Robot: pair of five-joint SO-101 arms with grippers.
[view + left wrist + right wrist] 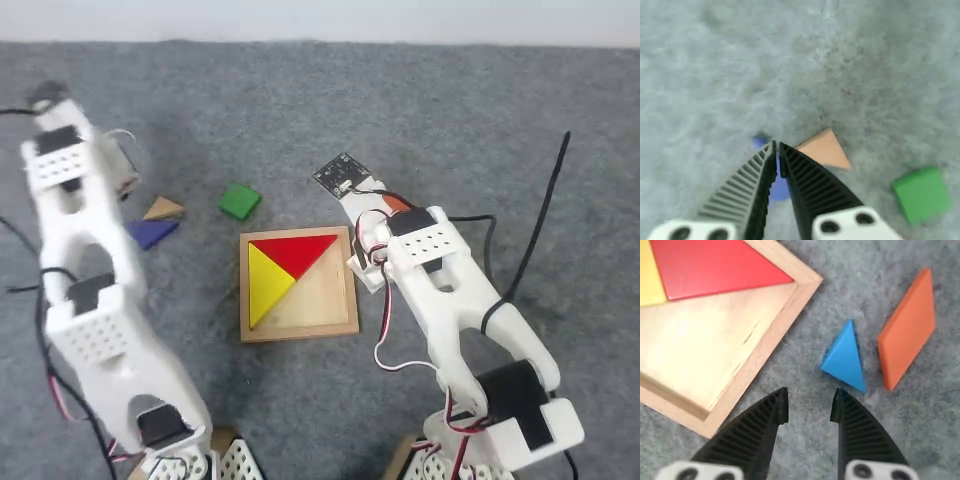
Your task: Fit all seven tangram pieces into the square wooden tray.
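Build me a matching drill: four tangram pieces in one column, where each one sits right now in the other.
Pieces:
1. red triangular piece
2. green square piece
3. light blue triangular piece
4. tan triangular piece

Places:
A. beside the orange parallelogram piece
B. inside the square wooden tray
C. right next to the left arm's fingers
D. by itself on the grey carpet, past the tray's far corner

Pairs: 1-B, 2-D, 3-A, 4-C

White perforated arms (95,300), black ribbed gripper fingers (760,425), black cable (546,205).
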